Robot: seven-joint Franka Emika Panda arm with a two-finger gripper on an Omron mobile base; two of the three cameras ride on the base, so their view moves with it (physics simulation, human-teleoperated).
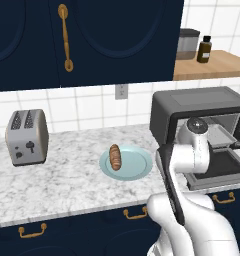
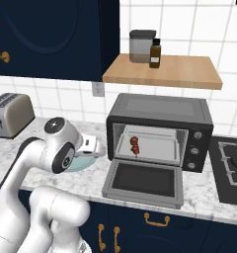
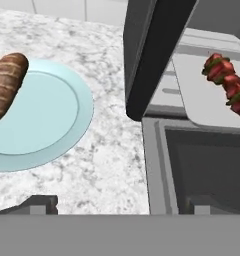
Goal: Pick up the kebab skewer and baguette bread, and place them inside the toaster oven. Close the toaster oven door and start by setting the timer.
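The tool [image 3: 119,205] stands wide, its 2 dark fingertips [image 3: 39,204] far apart and nothing between them. It hangs over the marble bench [image 1: 62,175], between the plate and the oven door.

From left to right on the bench there is 1 silver toaster [image 1: 27,137] with 2 slots, then 1 pale blue plate [image 1: 137,167] with 1 baguette bread [image 1: 115,157] lying on its left part, then 1 toaster oven [image 2: 160,131]. The toaster oven door [image 2: 145,184] is folded down flat and open. 1 kebab skewer [image 2: 135,145] lies on the grey tray [image 2: 157,146] inside the oven. The oven has 3 knobs [image 2: 196,150] at its right side.

On the wooden shelf [image 2: 189,71] above stand 1 grey canister [image 2: 141,46] and 1 brown bottle [image 2: 155,54]. The bottle has a pale label, but no writing on it can be read.
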